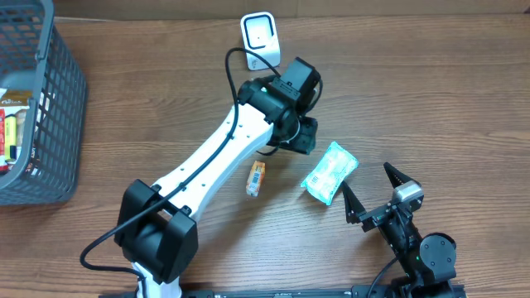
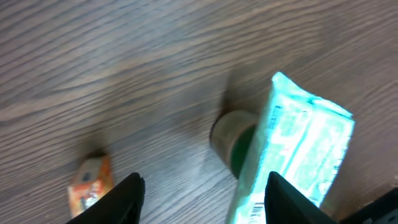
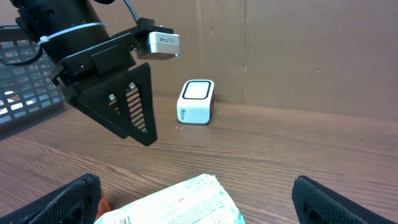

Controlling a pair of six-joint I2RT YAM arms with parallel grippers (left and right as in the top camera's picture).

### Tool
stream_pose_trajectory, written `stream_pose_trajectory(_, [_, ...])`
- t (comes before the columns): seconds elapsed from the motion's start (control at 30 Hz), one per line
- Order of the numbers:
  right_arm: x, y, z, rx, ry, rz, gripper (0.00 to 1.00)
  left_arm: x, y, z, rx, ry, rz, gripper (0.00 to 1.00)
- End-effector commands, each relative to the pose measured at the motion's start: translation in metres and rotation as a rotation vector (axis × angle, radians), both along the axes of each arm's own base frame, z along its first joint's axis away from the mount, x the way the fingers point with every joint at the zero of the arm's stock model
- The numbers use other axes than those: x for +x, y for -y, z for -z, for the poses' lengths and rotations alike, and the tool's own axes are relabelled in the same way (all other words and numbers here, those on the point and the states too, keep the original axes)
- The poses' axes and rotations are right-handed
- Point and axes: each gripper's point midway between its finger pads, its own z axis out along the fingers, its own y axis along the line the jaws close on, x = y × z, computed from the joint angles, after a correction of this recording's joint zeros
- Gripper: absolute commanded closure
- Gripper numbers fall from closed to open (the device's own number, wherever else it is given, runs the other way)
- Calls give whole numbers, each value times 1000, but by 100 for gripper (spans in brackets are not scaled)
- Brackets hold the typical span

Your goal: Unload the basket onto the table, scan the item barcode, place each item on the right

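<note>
Your left gripper (image 2: 204, 190) hangs part-open, empty, the teal packet (image 2: 298, 149) beside one finger (image 2: 283, 200): light, crinkly (probably slippery), pinch a sealed edge. Your right gripper (image 1: 366, 179) gapes.

L arm (image 1: 224, 149) sits btw pouch (image 1: 330, 172) & scanner (image 1: 259, 35); room free on right.

Item packet (image 1: 330, 172) on a round container, scanner (image 1: 259, 37) on the wooden table (image 1: 431, 91).
The packet, a mint-green and white plastic pouch with crimped ends, lies flat and slanted, right of the table's middle; dark barcode-like print (image 2: 256, 210) shows near one short end. The scanner, a small white box with a rounded-square window on its face, stands upright near the far edge, well apart from the packet.
</note>
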Motion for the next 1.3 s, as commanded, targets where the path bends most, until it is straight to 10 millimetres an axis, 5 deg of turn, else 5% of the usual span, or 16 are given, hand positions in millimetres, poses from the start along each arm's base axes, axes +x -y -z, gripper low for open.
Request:
stream_pose_trajectory(0.0, [1, 2, 2, 0, 2, 11, 0, -7, 8, -1, -27, 5, 40, 48])
stream_pose_trajectory(0.7, [1, 2, 2, 0, 2, 11, 0, -18, 15, 31, -34, -20, 33, 45])
stream_pose_trajectory(1.27, [1, 2, 2, 0, 2, 11, 0, -19, 18, 30, -49, -25, 39, 39])
